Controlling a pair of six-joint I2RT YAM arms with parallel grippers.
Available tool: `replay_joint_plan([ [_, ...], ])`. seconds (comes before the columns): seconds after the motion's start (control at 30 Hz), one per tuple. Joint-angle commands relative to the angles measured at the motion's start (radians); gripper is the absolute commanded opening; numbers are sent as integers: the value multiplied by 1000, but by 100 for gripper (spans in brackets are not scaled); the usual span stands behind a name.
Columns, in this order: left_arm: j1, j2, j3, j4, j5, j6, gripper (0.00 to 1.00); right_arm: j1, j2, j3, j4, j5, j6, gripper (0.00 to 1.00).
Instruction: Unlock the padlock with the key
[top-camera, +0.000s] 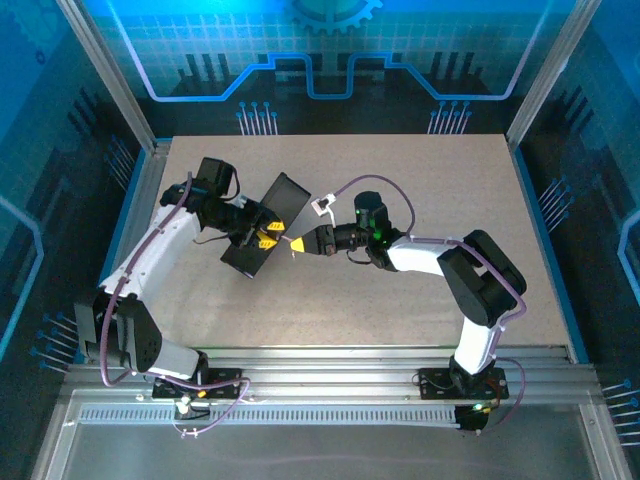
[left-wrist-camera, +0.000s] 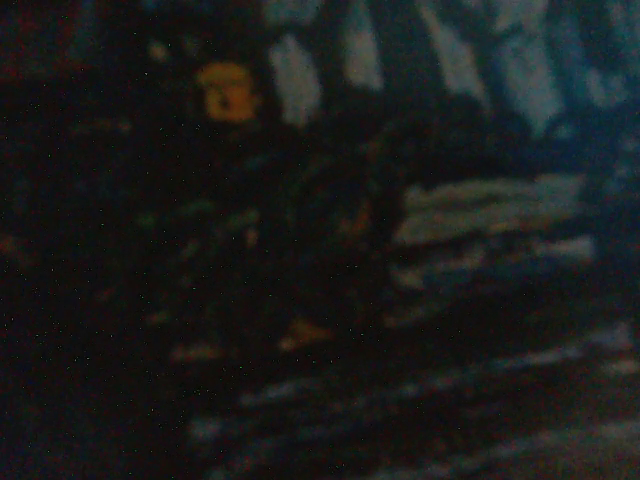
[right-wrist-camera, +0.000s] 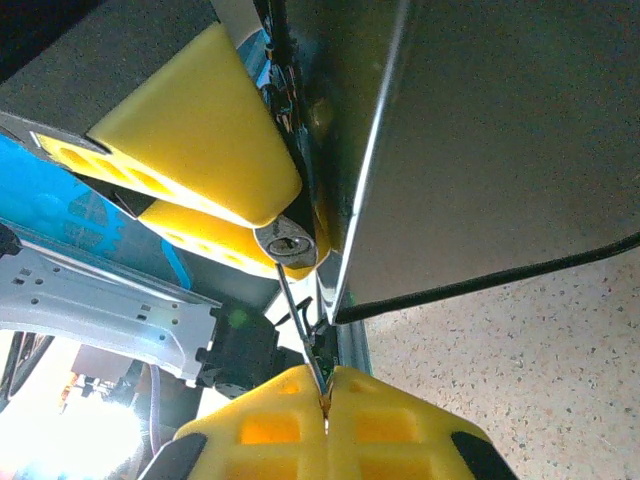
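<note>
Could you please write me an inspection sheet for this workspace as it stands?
Surface: speckled beige table, no spills seen.
Job's things: padlock with its keyhole face toward the right wrist camera. The thin shaft of the key reaches that face, but whether it is seated cannot be told.
Clutter: dark box at the left gripper.
Grippers: left gripper closed around the padlock; right gripper shut on the key.
Cables: purple cable looping over the right arm; black cable above the table.
Surroundings: blue printed panels in a metal frame. The left wrist view is too dark to read.
</note>
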Motion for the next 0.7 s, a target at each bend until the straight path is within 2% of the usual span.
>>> replay_joint_plan([
  [0.0,9,-34,18,34,53,34,0,9,-4,28,5,-1,-11,0],
  [0.67,9,-41,17,34,51,31,0,15,31,50,-31,6,-28,0],
])
